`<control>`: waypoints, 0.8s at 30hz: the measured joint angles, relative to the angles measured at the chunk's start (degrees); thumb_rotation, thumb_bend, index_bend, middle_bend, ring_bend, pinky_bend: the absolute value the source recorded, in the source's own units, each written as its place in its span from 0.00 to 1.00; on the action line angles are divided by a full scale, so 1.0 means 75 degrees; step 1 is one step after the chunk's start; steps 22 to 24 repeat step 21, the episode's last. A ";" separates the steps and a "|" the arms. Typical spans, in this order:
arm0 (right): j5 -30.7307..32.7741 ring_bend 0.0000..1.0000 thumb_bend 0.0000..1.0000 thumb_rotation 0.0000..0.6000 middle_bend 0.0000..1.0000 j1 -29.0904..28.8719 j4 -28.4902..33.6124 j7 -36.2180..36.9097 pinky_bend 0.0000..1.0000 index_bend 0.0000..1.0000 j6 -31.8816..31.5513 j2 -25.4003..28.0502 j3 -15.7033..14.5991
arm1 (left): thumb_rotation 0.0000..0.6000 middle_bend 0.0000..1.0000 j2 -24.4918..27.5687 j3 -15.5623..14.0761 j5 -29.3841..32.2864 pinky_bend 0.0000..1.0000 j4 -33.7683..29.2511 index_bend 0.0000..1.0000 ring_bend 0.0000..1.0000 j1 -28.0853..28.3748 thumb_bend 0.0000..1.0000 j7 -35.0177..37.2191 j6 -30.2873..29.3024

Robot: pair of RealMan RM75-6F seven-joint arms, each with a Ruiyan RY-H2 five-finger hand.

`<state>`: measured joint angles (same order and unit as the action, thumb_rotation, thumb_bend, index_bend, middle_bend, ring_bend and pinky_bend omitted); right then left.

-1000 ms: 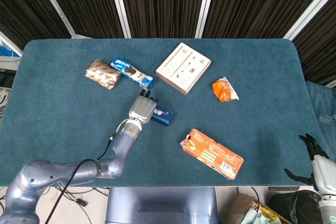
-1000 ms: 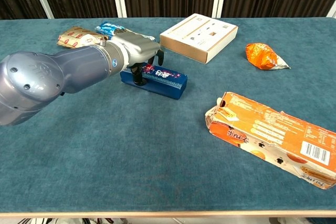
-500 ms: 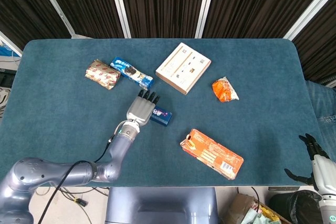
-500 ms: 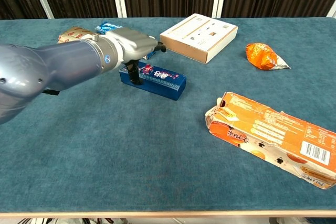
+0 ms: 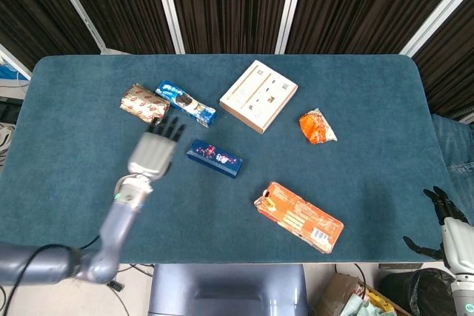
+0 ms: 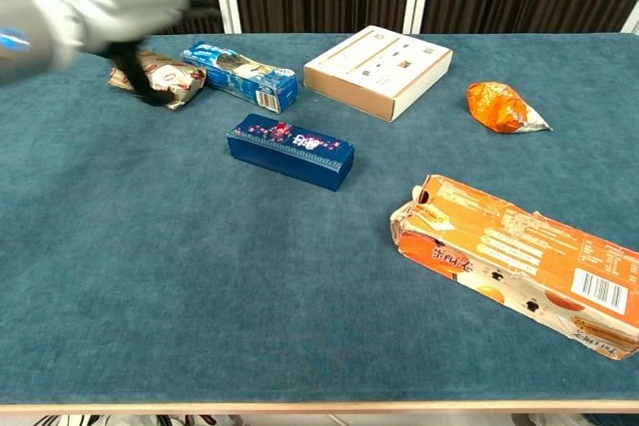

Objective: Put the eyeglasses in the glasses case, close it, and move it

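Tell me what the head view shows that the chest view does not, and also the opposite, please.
Only the head view shows the right hand, off the table's right edge with fingers spread and nothing in it, and the whole table outline.

Only the chest view shows the open torn end of the orange carton.

Both show the left hand, blurred, holding nothing, left of the dark blue box, plus the white flat box, orange snack bag, blue cookie pack and brown wrapped snack.
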<state>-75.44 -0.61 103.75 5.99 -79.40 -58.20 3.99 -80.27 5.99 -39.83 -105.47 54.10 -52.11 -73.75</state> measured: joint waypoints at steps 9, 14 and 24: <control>-0.0116 0.13 0.26 1.00 0.05 0.0007 -0.0074 -0.0104 0.16 0.12 -0.0121 -0.0070 0.0004 | 1.00 0.02 0.1996 -0.1083 -0.2295 0.08 -0.1201 0.06 0.00 -0.1996 0.28 0.2033 -0.1291; -0.0347 0.12 0.26 1.00 0.05 0.0020 -0.0191 -0.0140 0.16 0.11 -0.0321 -0.0132 0.0016 | 1.00 0.02 0.2664 -0.1872 -0.3638 0.08 -0.1306 0.06 0.00 -0.3024 0.28 0.3271 -0.1776; -0.1125 0.12 0.26 1.00 0.04 0.0073 -0.0705 -0.0167 0.16 0.10 -0.1005 -0.0381 0.0040 | 1.00 0.02 0.2984 -0.2468 -0.4877 0.07 -0.0935 0.06 0.00 -0.4024 0.28 0.4296 -0.2216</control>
